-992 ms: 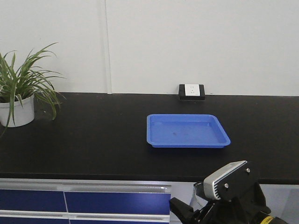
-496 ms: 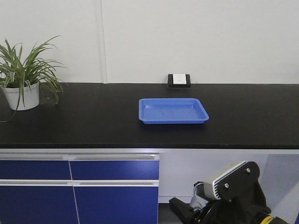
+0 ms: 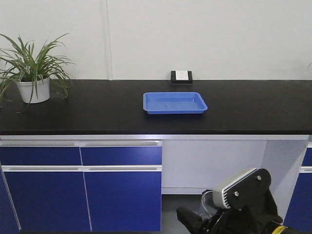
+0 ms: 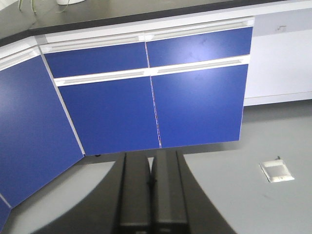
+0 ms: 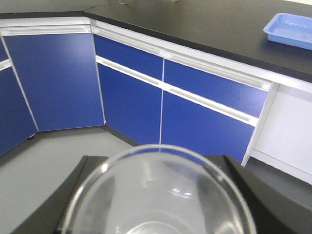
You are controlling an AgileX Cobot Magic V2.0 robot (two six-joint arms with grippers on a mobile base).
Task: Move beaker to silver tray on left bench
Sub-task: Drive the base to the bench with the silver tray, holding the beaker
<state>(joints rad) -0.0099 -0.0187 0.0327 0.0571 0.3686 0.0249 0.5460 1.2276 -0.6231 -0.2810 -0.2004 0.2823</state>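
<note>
Backing off from the counter (image 3: 97, 112), the robot's base has widened the front view over the last second: the blue tray (image 3: 174, 103) has shrunk and climbed towards the middle of the frame, the potted plant (image 3: 31, 63) has slid to the upper left, and the blue cabinet doors (image 3: 122, 195) below the worktop, partly hidden before, now fill the lower half. The beaker (image 5: 158, 190) is off the counter and travelling with the robot. It fills the bottom of the right wrist view, empty, with the right hand (image 5: 161, 229) clamped on it and dark fingers (image 5: 80, 195) flanking the glass. The left hand (image 4: 151, 195) hangs over the grey floor with its fingers pressed together, holding nothing. The retreat suggests the pick-up is done and the carry has begun. The silver tray appears in no view, so the base probably has to turn left. A second run of worktop (image 5: 39, 14) meets this one at a corner in the upper left of the right wrist view.
</note>
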